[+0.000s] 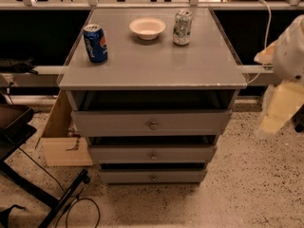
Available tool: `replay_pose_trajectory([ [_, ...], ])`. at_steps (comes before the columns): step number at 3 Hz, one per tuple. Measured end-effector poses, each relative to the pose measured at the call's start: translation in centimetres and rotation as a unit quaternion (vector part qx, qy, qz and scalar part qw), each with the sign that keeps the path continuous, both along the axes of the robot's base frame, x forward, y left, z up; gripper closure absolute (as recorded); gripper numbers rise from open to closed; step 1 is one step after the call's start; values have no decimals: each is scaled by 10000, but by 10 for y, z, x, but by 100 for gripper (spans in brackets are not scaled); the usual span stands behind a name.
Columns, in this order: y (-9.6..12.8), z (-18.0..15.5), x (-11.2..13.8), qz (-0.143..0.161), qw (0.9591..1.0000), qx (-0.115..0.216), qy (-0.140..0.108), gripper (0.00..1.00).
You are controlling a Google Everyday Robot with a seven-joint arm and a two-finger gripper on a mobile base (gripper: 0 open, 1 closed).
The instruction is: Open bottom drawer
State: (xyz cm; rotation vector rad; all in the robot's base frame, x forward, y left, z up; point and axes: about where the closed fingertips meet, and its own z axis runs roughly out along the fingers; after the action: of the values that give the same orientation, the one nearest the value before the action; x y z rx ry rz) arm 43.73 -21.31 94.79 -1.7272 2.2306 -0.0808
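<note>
The bottom drawer (153,175) is the lowest of 3 fronts in the grey cabinet (152,75), with 1 round knob (153,178) at its centre and a dark gap above it. The gripper (280,108) hangs beside the cabinet's right side, clear of all 3 drawers; it is open. The cabinet top carries a blue can (95,42), a bowl (147,28) and a silver can (182,27).

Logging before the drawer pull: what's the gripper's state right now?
Gripper: open; it is at the right edge, apart from the bottom drawer.
</note>
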Motion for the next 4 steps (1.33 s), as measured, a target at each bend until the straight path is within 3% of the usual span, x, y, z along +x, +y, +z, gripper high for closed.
replay_pose_trajectory([
  [1,15,-61,-7,68,9998,191,27,0],
  [2,34,-139,-6,101,9999,63,85,0],
  [3,36,-255,-5,173,9985,-496,122,0],
  [4,23,-342,-2,54,9971,-702,291,0],
])
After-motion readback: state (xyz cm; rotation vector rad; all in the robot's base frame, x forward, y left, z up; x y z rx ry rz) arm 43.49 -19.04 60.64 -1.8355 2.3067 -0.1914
